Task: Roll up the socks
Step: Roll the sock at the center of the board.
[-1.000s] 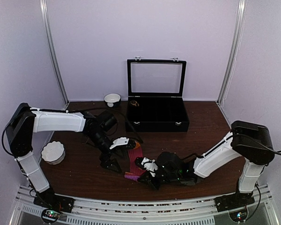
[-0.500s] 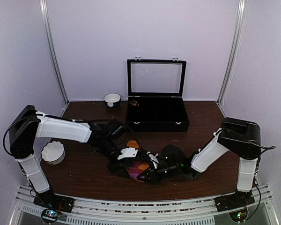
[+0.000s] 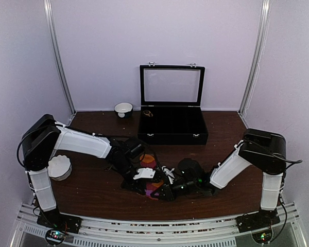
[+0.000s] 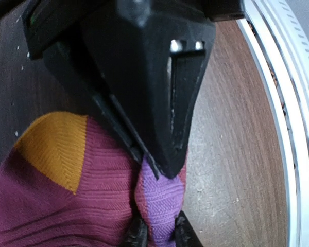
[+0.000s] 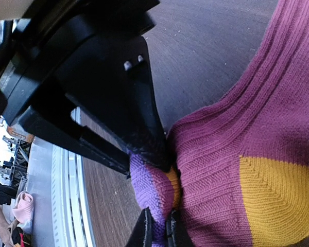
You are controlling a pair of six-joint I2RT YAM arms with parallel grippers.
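You were mid-roll near the middle of the near edge of the table (image 3: 92,198), left gripper (image 4: 159,234) and right gripper (image 5: 157,229) both clamped on the folded end of the magenta socks (image 4: 67,200); next, probably, you needed both wrists turning together.

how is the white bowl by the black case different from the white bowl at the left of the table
The bowl by the case has a smooth round rim; the left bowl has a scalloped rim. The bowl by the case stands fully in view at the back of the table; the left bowl sits nearer the front, partly covered by the left arm. The left bowl looks wider. Both are white and upright.
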